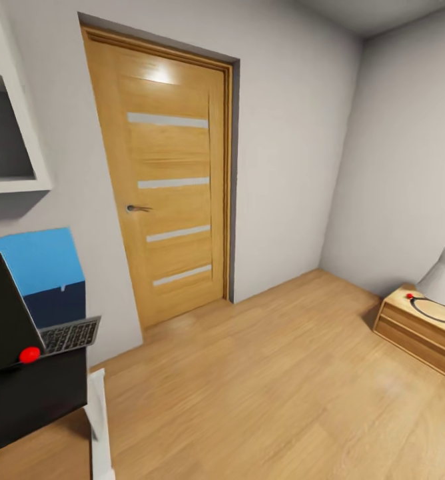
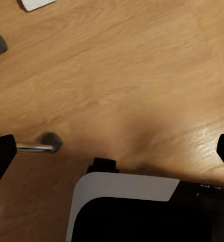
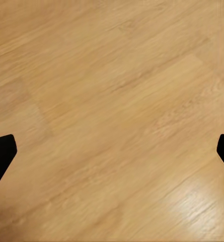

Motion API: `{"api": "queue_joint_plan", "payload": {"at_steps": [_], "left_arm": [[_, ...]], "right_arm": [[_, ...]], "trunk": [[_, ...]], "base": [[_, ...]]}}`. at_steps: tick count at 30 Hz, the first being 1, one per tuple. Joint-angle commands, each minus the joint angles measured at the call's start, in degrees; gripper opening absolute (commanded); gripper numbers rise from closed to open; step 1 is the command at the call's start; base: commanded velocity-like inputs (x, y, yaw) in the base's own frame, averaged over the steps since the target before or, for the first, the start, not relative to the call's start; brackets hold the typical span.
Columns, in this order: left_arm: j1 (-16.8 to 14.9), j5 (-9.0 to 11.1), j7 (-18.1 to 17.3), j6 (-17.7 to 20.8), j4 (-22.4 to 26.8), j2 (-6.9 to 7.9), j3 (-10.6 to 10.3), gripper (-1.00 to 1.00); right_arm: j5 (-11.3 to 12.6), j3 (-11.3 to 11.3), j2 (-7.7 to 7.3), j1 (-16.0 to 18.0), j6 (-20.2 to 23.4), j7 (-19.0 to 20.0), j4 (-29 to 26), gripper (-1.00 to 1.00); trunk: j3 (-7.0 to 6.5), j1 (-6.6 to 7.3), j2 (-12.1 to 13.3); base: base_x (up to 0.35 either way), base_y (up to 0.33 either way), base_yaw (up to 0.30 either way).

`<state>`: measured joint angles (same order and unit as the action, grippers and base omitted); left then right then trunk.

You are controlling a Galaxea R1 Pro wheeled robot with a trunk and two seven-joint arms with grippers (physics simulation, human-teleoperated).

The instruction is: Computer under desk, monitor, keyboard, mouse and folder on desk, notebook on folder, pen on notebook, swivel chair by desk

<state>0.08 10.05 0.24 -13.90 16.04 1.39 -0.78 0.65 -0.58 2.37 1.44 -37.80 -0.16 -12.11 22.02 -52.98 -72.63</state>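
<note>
1. The head view faces a wooden door [image 1: 166, 180], with the desk [image 1: 32, 397] cut off at the picture's lower left corner. The robot looks to be in transit between steps.

2. On the desk: the monitor [image 1: 2, 313] stands on the black top, its red dot at the lower corner. That part of the task looks done.

3. The keyboard [image 1: 69, 335] sits right beside the monitor, on the door side, at the desk's edge. It looks propped or tilted; I cannot tell whether it lies flat. Probably placed.

4. Behind the monitor, against the wall, a bright blue shape [image 1: 36, 263] rises up. It may be the notebook, but I cannot say for sure.

5. In the left wrist view, a chrome leg ending in a dark castor [image 2: 47, 142] lies on the wood floor [image 2: 122, 75], most likely the swivel chair's base, so the chair is close to the robot.

6. Left gripper [image 2: 112, 151]: both fingertips stand wide apart at the picture's edges, nothing between them. It is released.

7. Right gripper [image 3: 112, 151]: likewise spread wide over bare floor, empty.

8. My judgement on what is left: mouse, folder, pen and computer cannot be confirmed from here, so the stacking and the chair positioning seem outstanding. Roughly early to midway.
</note>
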Motion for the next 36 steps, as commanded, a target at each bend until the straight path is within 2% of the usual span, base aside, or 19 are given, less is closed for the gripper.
{"api": "queue_joint_plan", "payload": {"at_steps": [1,18,36], "left_arm": [[0.0,0.3,0.0,-0.1,0.0,0.01,-0.1,1.0],[0.0,0.3,0.0,-0.1,0.0,0.01,-0.1,1.0],[0.0,0.3,0.0,-0.3,0.0,0.01,0.0,1.0]], "right_arm": [[0.1,0.0,0.01,0.1,-0.2,0.0,0.1,1.0],[0.1,0.0,0.09,0.1,-0.2,0.0,0.0,1.0],[0.1,-0.1,0.13,0.1,-0.2,-0.2,-0.2,1.0]], "trunk": [[0.06,-0.03,0.0],[0.23,-0.03,0.0],[1.75,-0.03,0.0]], "base": [[0.328,-0.08,-0.297],[0.328,-0.038,-0.27],[0.329,-0.001,-0.005]]}}
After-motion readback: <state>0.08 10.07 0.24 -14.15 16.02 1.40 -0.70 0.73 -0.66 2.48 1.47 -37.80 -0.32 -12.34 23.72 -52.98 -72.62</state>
